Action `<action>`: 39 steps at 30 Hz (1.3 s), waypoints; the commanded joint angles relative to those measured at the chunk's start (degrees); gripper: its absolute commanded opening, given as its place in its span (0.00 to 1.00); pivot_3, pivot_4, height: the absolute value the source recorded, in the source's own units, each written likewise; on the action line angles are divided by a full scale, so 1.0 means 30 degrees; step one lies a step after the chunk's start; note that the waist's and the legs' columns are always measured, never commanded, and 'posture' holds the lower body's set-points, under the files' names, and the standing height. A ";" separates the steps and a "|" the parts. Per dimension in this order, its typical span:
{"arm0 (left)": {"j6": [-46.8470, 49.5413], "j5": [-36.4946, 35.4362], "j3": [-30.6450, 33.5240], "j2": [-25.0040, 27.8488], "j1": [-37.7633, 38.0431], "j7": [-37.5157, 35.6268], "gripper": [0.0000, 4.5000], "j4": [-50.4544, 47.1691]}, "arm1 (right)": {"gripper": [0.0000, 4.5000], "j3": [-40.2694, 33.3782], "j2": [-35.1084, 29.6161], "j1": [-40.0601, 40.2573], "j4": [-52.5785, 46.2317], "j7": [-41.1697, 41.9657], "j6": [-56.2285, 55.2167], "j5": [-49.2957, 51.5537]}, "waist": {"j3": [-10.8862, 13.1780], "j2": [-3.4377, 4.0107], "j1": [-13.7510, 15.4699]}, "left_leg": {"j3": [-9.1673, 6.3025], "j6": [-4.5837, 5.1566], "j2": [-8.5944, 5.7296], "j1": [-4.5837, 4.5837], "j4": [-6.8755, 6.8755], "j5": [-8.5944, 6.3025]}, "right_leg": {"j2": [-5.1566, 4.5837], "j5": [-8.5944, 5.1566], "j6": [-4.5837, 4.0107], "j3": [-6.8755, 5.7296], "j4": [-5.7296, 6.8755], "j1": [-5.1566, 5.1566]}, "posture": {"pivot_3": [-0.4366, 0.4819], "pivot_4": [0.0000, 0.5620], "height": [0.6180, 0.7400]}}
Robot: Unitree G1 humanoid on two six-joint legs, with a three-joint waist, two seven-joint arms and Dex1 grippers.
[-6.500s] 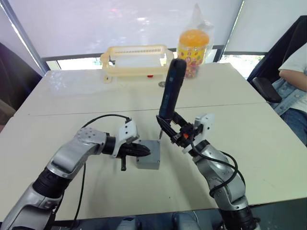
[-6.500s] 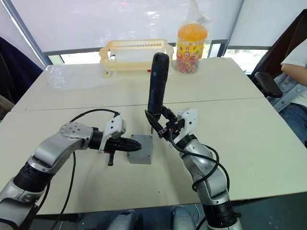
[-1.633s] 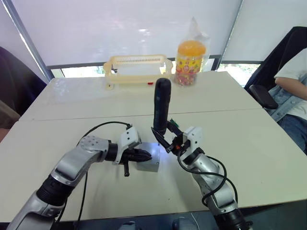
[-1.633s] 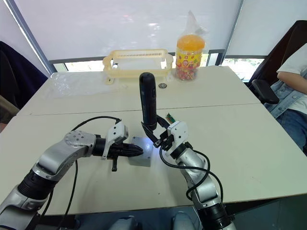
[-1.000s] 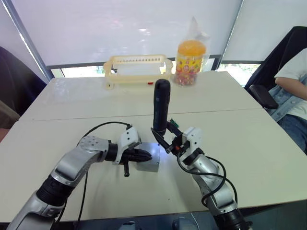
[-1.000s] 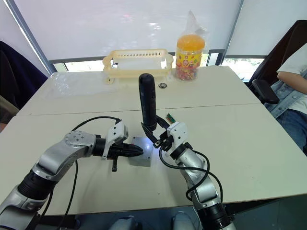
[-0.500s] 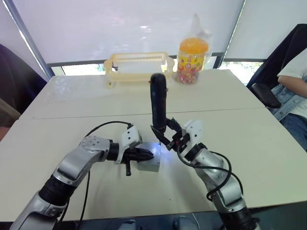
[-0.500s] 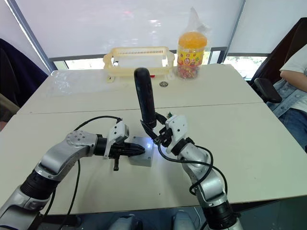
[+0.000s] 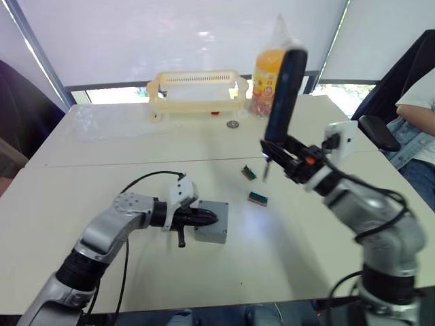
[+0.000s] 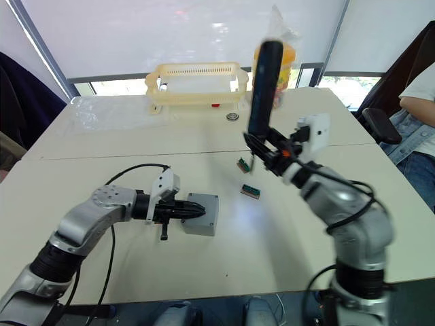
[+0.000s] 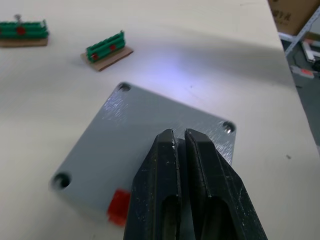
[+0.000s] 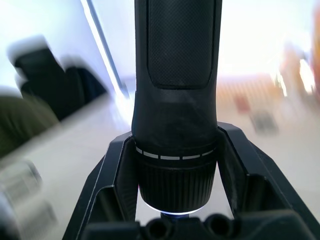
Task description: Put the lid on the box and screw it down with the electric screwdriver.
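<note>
The grey box (image 9: 213, 232) sits mid-table with the flat grey lid (image 11: 150, 130) lying on top, its corner screw holes showing and a red mark at one edge. My left gripper (image 9: 206, 217) is shut, its fingertips (image 11: 172, 145) resting on the lid's top. My right gripper (image 9: 284, 155) is raised well right of and beyond the box. It is shut on the lower end of the black electric screwdriver (image 9: 285, 92), which stands nearly upright with its thin bit (image 9: 265, 170) pointing down in the air. In the right wrist view the screwdriver (image 12: 175, 90) sits between the two fingers.
Two small green connector pieces (image 9: 257, 198) (image 9: 248, 173) lie on the table right of the box. A yellow basket (image 9: 197, 92), a coin-like disc (image 9: 233, 124) and an orange candy jar (image 10: 287, 47) stand at the far side. A seated person (image 9: 418, 115) is at the right.
My right arm has lifted the screwdriver off the box and swung it up and to the right. The green pieces now show. The left gripper stays on the lid.
</note>
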 commanded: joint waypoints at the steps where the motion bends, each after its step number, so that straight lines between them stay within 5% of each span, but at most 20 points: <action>1: 0.0567 -0.0534 0.0695 0.0898 -0.0596 -0.0464 0.07 -0.2123 | 0.40 -0.1886 -0.2397 -0.0489 0.0269 0.0421 0.5243 0.3077 | 0.0153 0.0059 -0.0063 | 0.0004 0.0007 0.0002 -0.0001 -0.0024 -0.0004 | 0.0000 0.0012 0.0024 0.0000 0.0002 -0.0011 | 0.48 0.27 1.00; 4: 0.1182 -0.1361 0.1503 0.1847 -0.0966 -0.0922 0.07 -0.3493 | 0.40 -0.2598 -0.5099 -0.0378 0.2488 -0.0511 0.8943 0.5257 | 0.0205 0.0062 -0.0050 | 0.0038 0.0029 0.0013 -0.0151 -0.0009 -0.0016 | 0.0002 0.0021 0.0035 0.0007 0.0017 -0.0166 | 0.48 0.27 1.00; 10: 0.1443 -0.2066 0.1750 0.2451 -0.0615 -0.0940 0.07 -0.4867 | 0.40 -0.1900 -0.9602 0.1369 0.7392 -0.2791 0.9235 1.0931 | 0.0246 0.0038 0.0016 | 0.0071 0.0032 -0.0012 -0.0279 0.0019 -0.0016 | -0.0021 0.0027 0.0043 0.0006 -0.0025 -0.0249 | 0.48 0.27 1.00; 16: 0.0985 -0.1473 0.1065 0.0830 -0.0153 0.0554 0.07 -0.4610 | 0.40 0.0213 -1.0127 0.0578 1.1657 -0.5911 0.9235 1.2539 | 0.0291 -0.0022 -0.0032 | 0.0106 0.0035 0.0000 -0.0259 0.0111 -0.0014 | -0.0001 0.0034 0.0009 0.0011 -0.0069 -0.0172 | 0.48 0.27 1.00; 24: 0.1280 -0.1226 0.0968 -0.0689 0.0314 0.2561 0.07 -0.4540 | 0.40 0.2047 -0.9333 -0.1099 1.3304 -0.7966 0.9235 1.2593 | 0.0301 -0.0016 -0.0031 | 0.0131 0.0035 0.0001 -0.0264 0.0237 -0.0013 | 0.0013 0.0053 0.0030 0.0014 0.0027 -0.0161 | 0.48 0.27 1.00; 30: 0.1259 -0.1177 0.1482 -0.0609 0.0734 0.3065 0.06 -0.3893 | 0.99 0.2652 -0.9261 -0.1270 1.2965 -0.7998 0.9235 1.2044 | 0.0297 -0.0023 -0.0005 | 0.0121 0.0038 -0.0004 -0.0264 0.0264 -0.0015 | 0.0017 0.0066 0.0056 0.0006 0.0022 -0.0126 | 0.48 0.27 1.00; 34: 0.0694 -0.0481 0.1759 0.0066 0.0291 0.3031 0.06 -0.3056 | 0.99 0.2329 -0.9124 -0.1903 1.1635 -0.7299 0.8598 1.0627 | 0.0298 -0.0019 -0.0001 | 0.0116 0.0038 -0.0010 -0.0256 0.0295 -0.0015 | 0.0016 0.0071 0.0062 0.0001 0.0018 -0.0097 | 0.48 0.27 1.00; 39: 0.0665 -0.0322 0.3824 0.0475 0.0471 0.4077 0.06 -0.1195 | 0.99 0.2007 -0.8527 -0.4386 0.9092 -0.1986 0.2913 0.6952 | 0.0310 0.0012 -0.0201 | 0.0113 0.0039 -0.0006 -0.0244 0.0291 -0.0017 | 0.0022 0.0102 0.0111 0.0011 0.0027 -0.0126 | 0.48 0.27 1.00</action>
